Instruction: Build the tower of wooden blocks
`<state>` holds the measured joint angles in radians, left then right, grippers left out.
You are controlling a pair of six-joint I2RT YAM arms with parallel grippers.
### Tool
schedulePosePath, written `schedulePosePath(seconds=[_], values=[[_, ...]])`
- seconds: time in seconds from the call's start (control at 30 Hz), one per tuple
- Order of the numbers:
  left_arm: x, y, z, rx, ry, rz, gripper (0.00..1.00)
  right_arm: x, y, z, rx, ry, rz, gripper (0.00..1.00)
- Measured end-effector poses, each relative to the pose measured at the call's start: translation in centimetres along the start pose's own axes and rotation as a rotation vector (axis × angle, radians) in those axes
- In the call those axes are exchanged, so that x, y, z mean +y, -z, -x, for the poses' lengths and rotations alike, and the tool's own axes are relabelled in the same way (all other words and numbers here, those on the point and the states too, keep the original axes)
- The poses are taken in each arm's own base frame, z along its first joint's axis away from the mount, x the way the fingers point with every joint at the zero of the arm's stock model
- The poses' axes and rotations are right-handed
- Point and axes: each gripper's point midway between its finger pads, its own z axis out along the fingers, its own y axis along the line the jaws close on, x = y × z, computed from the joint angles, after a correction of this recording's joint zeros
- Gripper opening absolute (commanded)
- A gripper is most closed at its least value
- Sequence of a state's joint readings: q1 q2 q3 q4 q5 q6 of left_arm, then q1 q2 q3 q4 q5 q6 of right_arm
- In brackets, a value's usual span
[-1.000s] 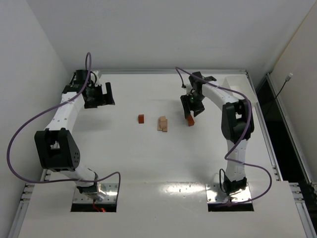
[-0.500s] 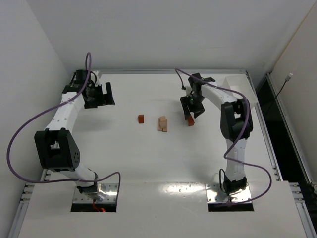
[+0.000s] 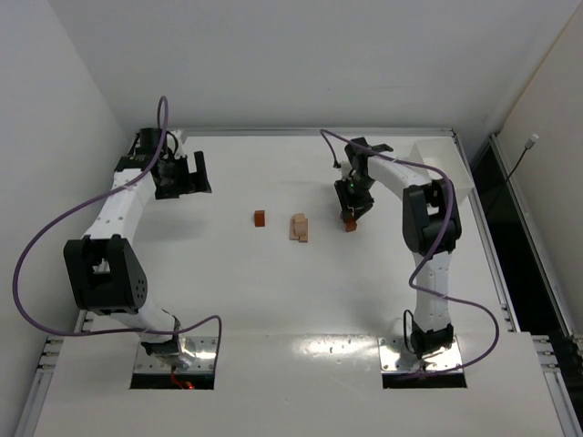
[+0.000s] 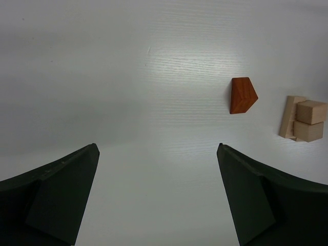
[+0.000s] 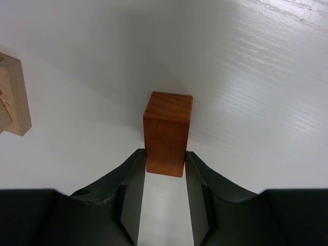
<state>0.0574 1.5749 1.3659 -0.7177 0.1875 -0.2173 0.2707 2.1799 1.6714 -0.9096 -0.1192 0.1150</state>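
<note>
On the white tabletop (image 3: 273, 291) you are looking at two reddish-brown wooden pieces and one small cluster of pale tan wooden blocks (image 3: 299, 227). In the left wrist view that cluster is showing one flat plank (image 4: 290, 117) and two cubes (image 4: 311, 111) touching it. The reddish-brown trapezoid block (image 4: 242, 95) is lying near it, not touching. Your right claw (image 5: 165, 152) is closing on the reddish-brown rectangular block (image 5: 167, 130) on both sides, upright, to the right of the cluster. Your left claw (image 4: 156, 154) is hanging wide open by the far left of the tabletop, holding nothing, well apart from every block.
</note>
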Motion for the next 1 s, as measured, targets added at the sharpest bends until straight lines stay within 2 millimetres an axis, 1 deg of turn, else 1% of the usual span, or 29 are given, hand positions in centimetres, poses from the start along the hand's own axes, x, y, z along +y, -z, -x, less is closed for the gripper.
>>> schedulePosePath(seconds=[0.07,0.17,0.23,0.27,0.37,0.4,0.43,0.47,0.53,0.57,0.6,0.63,0.77,0.87,0.93,1.0], values=[[0.0,0.0,0.0,0.001,0.0,0.0,1.0,-0.1,0.0,0.0,-0.001,-0.001,-0.004,0.32],[0.0,0.0,0.0,0.001,0.0,0.0,1.0,-0.1,-0.1,0.1,0.0,-0.001,-0.008,0.35],[0.0,0.0,0.1,-0.001,0.0,0.0,1.0,-0.2,-0.2,0.1,0.003,-0.002,-0.011,0.44],[0.0,0.0,0.2,-0.001,0.0,0.0,1.0,-0.3,-0.3,0.0,0.005,-0.002,-0.013,0.51],[0.0,-0.1,0.2,0.002,0.0,0.0,1.0,-0.4,-0.7,-0.1,0.014,0.001,-0.015,0.51],[0.0,-0.1,0.2,0.003,0.001,0.0,1.0,-0.4,-0.7,-0.2,0.017,0.0,-0.015,0.5],[0.0,-0.1,0.2,0.003,0.001,0.0,1.0,-0.4,-0.8,-0.2,0.018,0.0,-0.015,0.46],[0.0,-0.2,0.1,0.005,0.001,-0.002,1.0,-0.4,-0.8,-0.2,0.019,0.0,-0.016,0.34],[-0.1,-0.2,0.1,0.005,0.001,-0.004,1.0,-0.5,-0.8,-0.2,0.019,0.002,-0.022,0.25],[-0.1,-0.2,0.1,0.006,0.001,-0.006,1.0,-0.6,-0.8,-0.2,0.018,0.003,-0.024,0.13],[-0.1,-0.2,0.1,0.006,0.001,-0.006,1.0,-0.6,-0.8,-0.2,0.019,0.004,-0.026,0.06],[-0.1,-0.2,0.1,0.006,0.001,-0.007,1.0,-0.7,-0.8,-0.2,0.019,0.001,-0.03,0.0],[-0.1,-0.2,0.1,0.007,0.001,-0.007,1.0,-0.7,-0.7,-0.1,0.017,0.004,-0.034,0.0],[0.0,-0.1,0.2,0.0,-0.004,-0.002,1.0,-0.6,-0.3,0.4,0.002,-0.013,-0.046,0.0],[0.2,0.2,-0.1,-0.017,-0.004,0.014,1.0,-0.2,0.8,1.3,-0.031,-0.036,-0.057,0.0],[0.4,1.0,-0.6,-0.035,-0.002,0.038,1.0,0.7,2.9,2.6,-0.093,-0.059,-0.06,0.0]])
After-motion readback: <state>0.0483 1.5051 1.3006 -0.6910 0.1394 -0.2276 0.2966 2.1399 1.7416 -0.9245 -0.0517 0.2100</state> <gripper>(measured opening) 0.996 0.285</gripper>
